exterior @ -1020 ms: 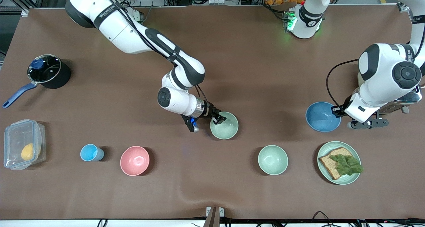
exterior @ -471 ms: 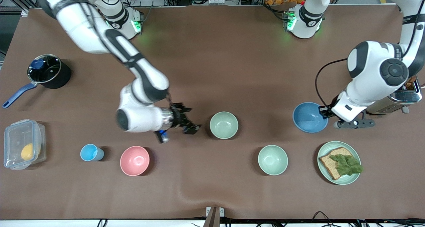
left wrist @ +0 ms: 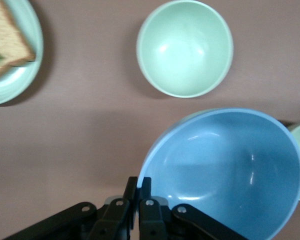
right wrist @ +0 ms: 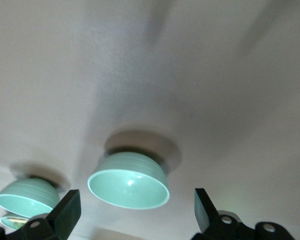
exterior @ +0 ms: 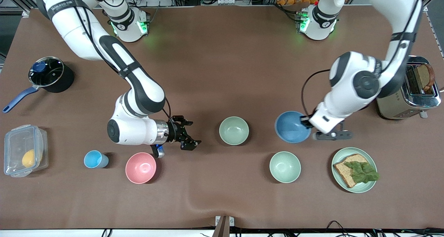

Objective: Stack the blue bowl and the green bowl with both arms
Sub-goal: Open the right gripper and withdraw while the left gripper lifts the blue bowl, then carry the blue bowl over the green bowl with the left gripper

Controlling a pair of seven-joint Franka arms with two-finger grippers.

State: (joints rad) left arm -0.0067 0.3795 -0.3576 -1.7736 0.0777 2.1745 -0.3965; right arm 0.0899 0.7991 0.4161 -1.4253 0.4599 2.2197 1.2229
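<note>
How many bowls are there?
4. The blue bowl hangs in the left end effector. The green bowl sits mid-table. A paler green bowl lies nearer the camera, beside the bread plate. The pink bowl is beside the blue cup.

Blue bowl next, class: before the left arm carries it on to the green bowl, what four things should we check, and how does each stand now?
1. Left gripper shut on the blue bowl rim: ok.
2. Green bowl upright and empty: ok.
3. Right gripper open, off the green bowl: ok.
4. Blue bowl over the green bowl: not ok; it is beside it, toward the left arm's end.
</note>
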